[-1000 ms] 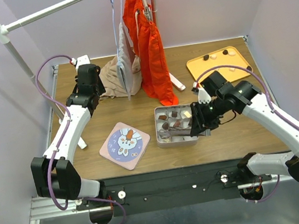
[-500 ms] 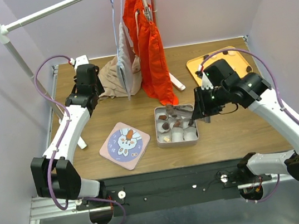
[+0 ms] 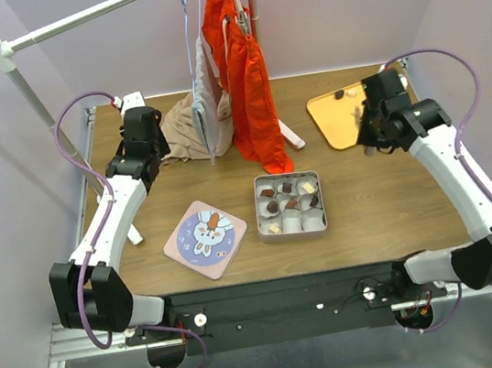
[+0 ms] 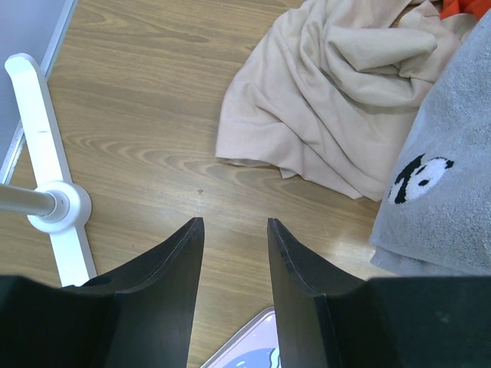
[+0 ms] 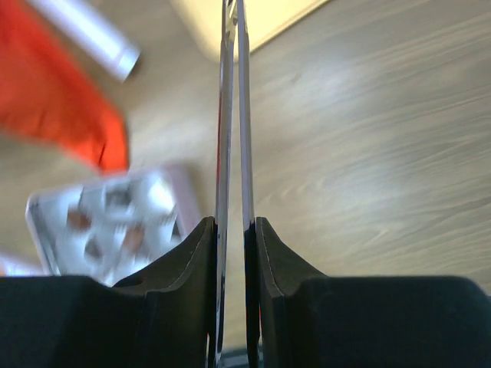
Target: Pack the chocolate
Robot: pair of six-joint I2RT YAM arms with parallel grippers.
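My right end effector (image 5: 230, 230) is pinching thin metal tweezers (image 5: 233, 115) above the orange tray (image 3: 334, 120) at the bench's far right corner, where a few pieces of chocolate (image 3: 340, 94) lie. More chocolate sits in the metal tin (image 3: 322, 202) towards the middle of the near edge. My left end effector (image 4: 234, 234) hangs spread beside the beige cloth (image 4: 330, 100), far left.
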